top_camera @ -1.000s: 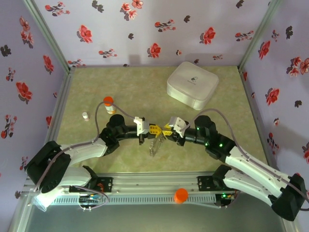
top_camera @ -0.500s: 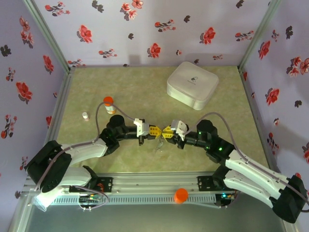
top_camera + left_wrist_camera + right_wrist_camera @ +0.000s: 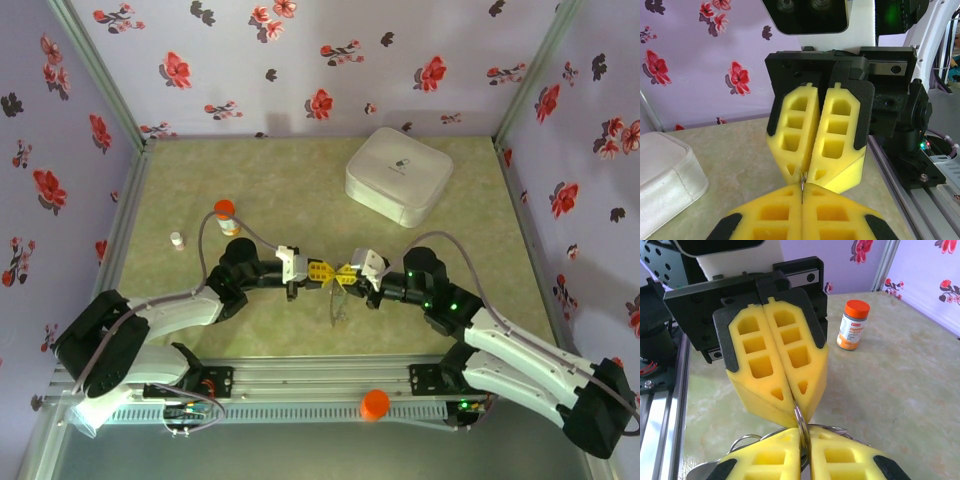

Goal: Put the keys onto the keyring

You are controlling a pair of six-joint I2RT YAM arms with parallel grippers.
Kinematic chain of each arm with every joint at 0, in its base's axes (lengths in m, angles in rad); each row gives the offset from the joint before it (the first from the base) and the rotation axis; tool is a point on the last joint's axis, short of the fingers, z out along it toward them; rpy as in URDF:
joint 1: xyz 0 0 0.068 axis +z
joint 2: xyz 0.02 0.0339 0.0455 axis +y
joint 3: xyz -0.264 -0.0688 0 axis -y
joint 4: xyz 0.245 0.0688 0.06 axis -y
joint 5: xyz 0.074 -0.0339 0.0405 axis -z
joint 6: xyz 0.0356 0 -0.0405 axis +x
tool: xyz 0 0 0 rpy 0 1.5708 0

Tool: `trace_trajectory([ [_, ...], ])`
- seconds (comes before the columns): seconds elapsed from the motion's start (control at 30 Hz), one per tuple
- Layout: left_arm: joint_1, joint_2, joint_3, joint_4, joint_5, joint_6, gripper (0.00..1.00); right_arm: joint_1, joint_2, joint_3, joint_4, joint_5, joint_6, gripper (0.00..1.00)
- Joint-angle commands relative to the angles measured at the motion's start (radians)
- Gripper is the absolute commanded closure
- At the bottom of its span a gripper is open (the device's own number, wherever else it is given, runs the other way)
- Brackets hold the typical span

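1. Left hand [image 3: 328, 272]: its yellow foam fingers [image 3: 765, 220] are pressed together. In the left wrist view a thin sliver of metal sits edge-on in the seam at their tips.
2. Right hand [image 3: 345, 274]: it meets the left hand tip to tip above the middle of the pale green marbled worktop [image 3: 270, 170]. Its yellow foam fingers [image 3: 765, 460] are nearly closed, pinching a metal arc.
3. Thin silver-grey metal keyring [image 3: 800, 424]: it stands upright in the seam between the right fingers and rises into the tips of the left hand, so both hands clamp on the keyring. Further wire loops curve out on either side of the right fingers.
4. Small metal keys [image 3: 337, 308]: they appear as a greyish cluster hanging just below the joined fingertips, above the worktop. The cluster is too small in the top view to tell one key from the other.
5. White rounded-square box [image 3: 398, 175]: it lies at the far right of the worktop, well apart from the hands.
6. Orange-capped white vial [image 3: 226, 215]: it stands upright to the far left, near the left arm's forearm.
7. Small white bottle [image 3: 177, 240]: it stands just left of the vial.
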Motion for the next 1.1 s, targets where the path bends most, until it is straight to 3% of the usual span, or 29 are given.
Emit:
trace_trajectory([
  [0.0,-0.007,0.014,0.009,0.106,0.037,-0.029,1.00,-0.005,0.019,0.026,0.045,-0.036,0.017,0.94],
  [0.07,-0.007,0.022,0.006,0.124,0.039,-0.039,1.00,-0.005,0.030,0.033,0.053,-0.050,0.024,0.99],
  [0.23,-0.008,0.017,-0.009,0.112,0.011,-0.037,0.99,-0.005,0.023,0.055,0.035,-0.049,0.015,1.00],
  [0.27,-0.007,0.009,-0.012,0.094,-0.005,-0.031,0.87,-0.006,0.024,0.066,0.011,-0.049,0.004,1.00],
  [0.33,-0.007,-0.015,-0.007,0.015,-0.021,0.001,0.78,-0.005,0.027,0.101,-0.061,-0.044,-0.024,1.00],
  [0.43,-0.009,-0.072,0.038,-0.242,-0.041,0.103,0.76,-0.005,0.047,0.172,-0.214,-0.028,-0.088,1.00],
  [0.53,-0.012,-0.110,0.095,-0.466,-0.076,0.208,0.78,-0.003,0.065,0.232,-0.340,-0.017,-0.149,1.00],
  [0.63,-0.013,-0.118,0.134,-0.575,-0.101,0.252,0.83,0.004,0.083,0.276,-0.415,-0.008,-0.189,1.00],
  [0.87,-0.016,-0.105,0.180,-0.621,-0.085,0.276,1.00,0.032,0.162,0.423,-0.624,0.006,-0.293,1.00],
  [1.03,-0.016,-0.110,0.195,-0.633,-0.087,0.284,1.00,0.042,0.161,0.446,-0.614,0.004,-0.283,1.00],
  [1.07,-0.016,-0.115,0.189,-0.616,-0.088,0.274,1.00,0.036,0.141,0.426,-0.572,0.009,-0.249,0.89],
])
